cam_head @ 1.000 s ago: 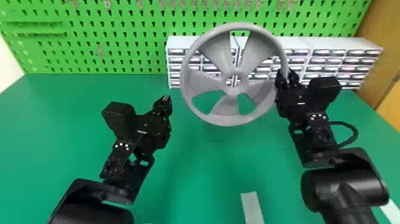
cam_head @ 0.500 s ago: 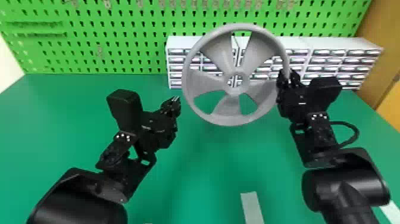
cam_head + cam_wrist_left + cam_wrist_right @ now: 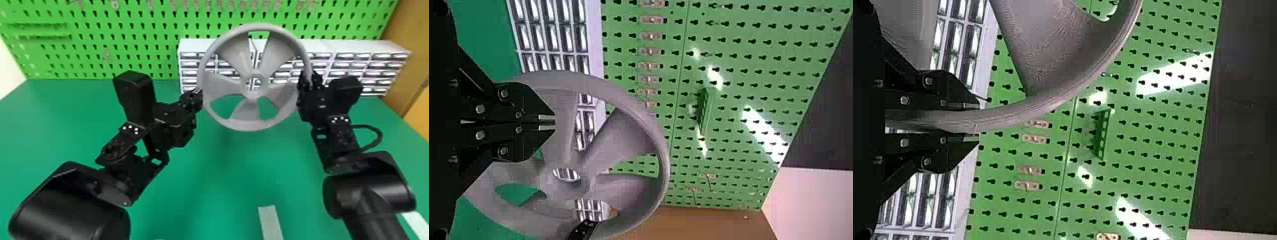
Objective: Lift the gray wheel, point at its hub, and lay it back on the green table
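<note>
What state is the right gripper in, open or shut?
Shut on the wheel: the right gripper has the rim between its fingers.

Workshop: pegboard [image 3: 158,48], drawer cabinets [image 3: 372,48] (white, many-drawered), green table [image 3: 75,121].

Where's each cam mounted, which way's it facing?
Head view: on the head, facing forward and down at gray spoked wheel, green table; black left arm and right arm show.
Left wrist view: on that wrist, facing past black two-fingered left hand toward wheel, green perforated pegboard.
Right wrist view: likewise, past black right hand.
Both wrist views share wheel, pegboard.
</note>
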